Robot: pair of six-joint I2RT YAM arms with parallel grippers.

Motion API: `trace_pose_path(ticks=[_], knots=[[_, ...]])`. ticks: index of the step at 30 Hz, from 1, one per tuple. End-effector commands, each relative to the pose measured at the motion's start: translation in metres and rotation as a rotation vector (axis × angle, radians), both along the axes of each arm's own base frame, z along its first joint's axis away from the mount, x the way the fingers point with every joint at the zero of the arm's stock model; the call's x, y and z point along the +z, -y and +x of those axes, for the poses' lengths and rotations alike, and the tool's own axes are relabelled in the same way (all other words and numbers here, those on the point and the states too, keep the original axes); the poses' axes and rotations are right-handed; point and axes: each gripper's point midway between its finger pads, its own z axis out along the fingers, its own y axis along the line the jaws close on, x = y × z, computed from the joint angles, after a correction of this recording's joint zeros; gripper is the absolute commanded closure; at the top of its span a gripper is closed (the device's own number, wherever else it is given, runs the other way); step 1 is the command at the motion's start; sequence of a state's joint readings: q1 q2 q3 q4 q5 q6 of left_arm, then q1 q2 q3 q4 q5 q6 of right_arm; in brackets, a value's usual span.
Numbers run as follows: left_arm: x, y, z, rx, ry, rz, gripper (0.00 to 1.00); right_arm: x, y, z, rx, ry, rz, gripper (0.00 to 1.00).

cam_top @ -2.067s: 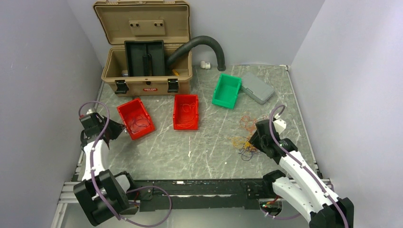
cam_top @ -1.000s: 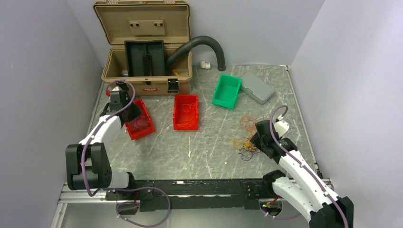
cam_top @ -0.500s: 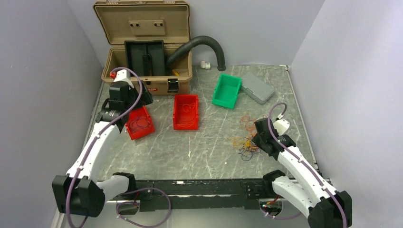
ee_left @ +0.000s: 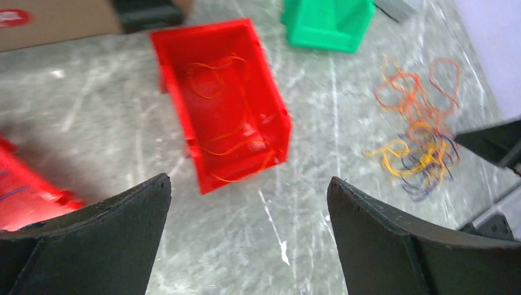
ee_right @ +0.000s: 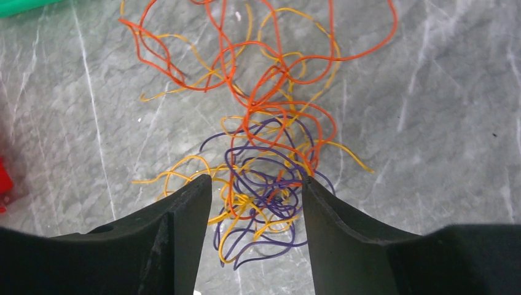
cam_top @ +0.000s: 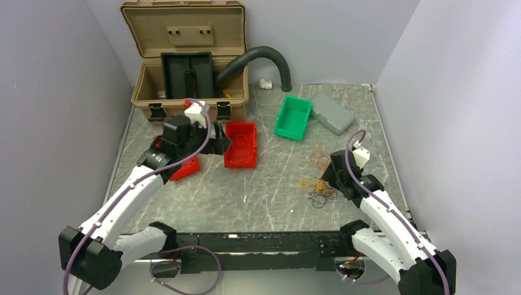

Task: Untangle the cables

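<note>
Step in hand, as I am judging it: picking the next strand out of the pile.

The cables are lying in a loose tangle on the surface, right of centre and just ahead of the right arm. Orange loops are spreading toward the far side. Yellow and dark purple strands are knotting together at the near side. A few orange strands are already lying in the middle red bin.

The right tool is sitting low over the purple-and-yellow knot, with its jaws part-open, straddling the knot and gripping nothing. I cannot tell whether its fingertips are touching the surface. The left tool is standing wide and empty above the surface beside the middle red bin, well apart from the tangle.

Next move, as I am reading it: I am planning to close the right tool on one strand only and draw it out slowly. Closing where the jaws stand now would likely be taking several colours at once. Bringing the left tool across to pin the rest may be necessary.

Obstructions:
- The left arm is lying across the second red bin, covering most of it in the top view.
- The green bin is standing just beyond the orange loops.
- The tan toolbox and the black hose are sitting at the far edge, well clear.
</note>
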State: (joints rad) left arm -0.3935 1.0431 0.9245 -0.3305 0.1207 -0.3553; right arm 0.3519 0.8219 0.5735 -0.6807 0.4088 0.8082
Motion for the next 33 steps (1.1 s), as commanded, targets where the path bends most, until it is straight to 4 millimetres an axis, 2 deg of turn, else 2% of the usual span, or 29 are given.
trace_pose_path(ticks=[1, 5, 9, 17, 25, 31, 33], knots=[[0.004, 0.052, -0.012, -0.202, 0.046, -0.041, 0.01, 0.003, -0.017, 0.017, 0.087, 0.025, 0.033, 0.46], [0.001, 0.089, -0.022, -0.327, 0.069, -0.087, 0.01, -0.009, -0.015, 0.017, 0.053, -0.021, 0.022, 0.69], [-0.007, 0.129, -0.037, -0.464, 0.081, -0.11, 0.01, 0.0, -0.013, 0.02, 0.059, 0.031, 0.014, 1.0], [-0.03, 0.198, -0.052, -0.658, 0.071, -0.147, 0.01, 0.036, -0.021, 0.023, 0.164, 0.182, 0.034, 1.0], [-0.071, 0.265, -0.055, -0.765, -0.002, -0.164, 0.01, 0.079, -0.023, 0.013, 0.204, 0.358, 0.087, 1.0], [-0.095, 0.299, -0.058, -0.804, -0.019, -0.184, 0.01, 0.095, -0.015, 0.005, 0.178, 0.443, 0.096, 1.0], [-0.104, 0.309, -0.061, -0.814, -0.034, -0.194, 0.03, 0.11, -0.012, 0.002, 0.173, 0.505, 0.101, 1.0]])
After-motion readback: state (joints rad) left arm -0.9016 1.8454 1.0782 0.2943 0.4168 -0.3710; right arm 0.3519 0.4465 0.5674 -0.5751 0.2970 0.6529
